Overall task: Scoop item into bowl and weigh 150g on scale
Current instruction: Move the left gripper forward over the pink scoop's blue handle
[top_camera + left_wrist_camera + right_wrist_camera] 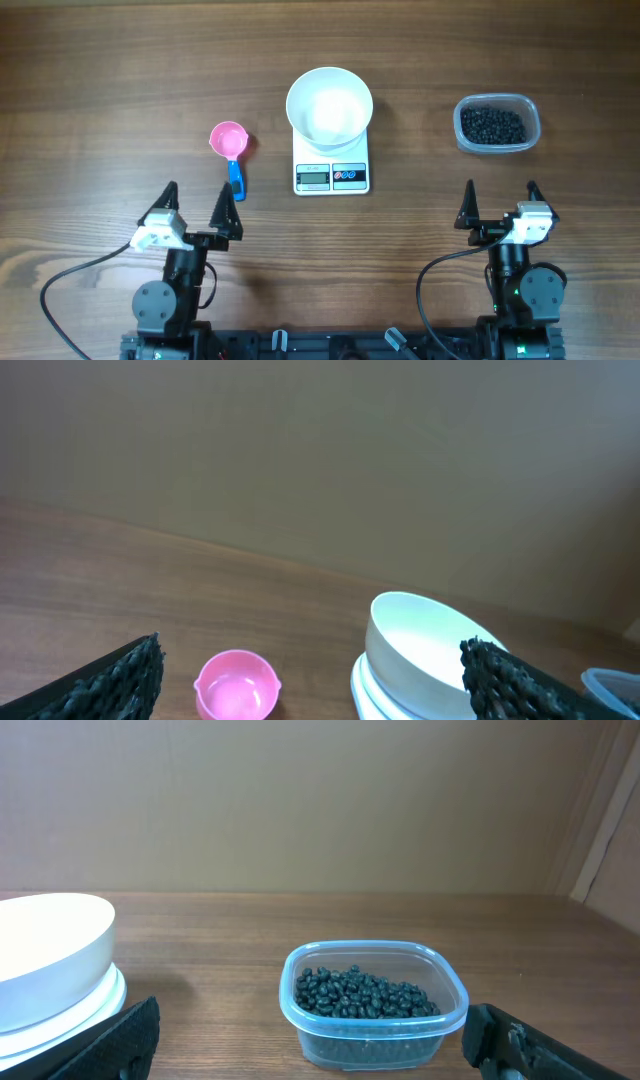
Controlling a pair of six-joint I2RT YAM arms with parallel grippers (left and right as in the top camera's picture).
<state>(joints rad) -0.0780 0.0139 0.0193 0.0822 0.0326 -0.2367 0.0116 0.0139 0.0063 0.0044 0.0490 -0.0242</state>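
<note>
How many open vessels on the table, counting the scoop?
3: the white bowl on the scale, the clear tub of beans to its right, the pink scoop to its left.

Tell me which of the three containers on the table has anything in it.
The clear plastic tub, filled with black beans; the white bowl and pink scoop are empty.

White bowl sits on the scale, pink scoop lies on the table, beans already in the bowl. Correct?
Not quite. The bowl on the scale is empty; the beans are in the clear tub, as the overhead view shows. The rest holds.
</note>
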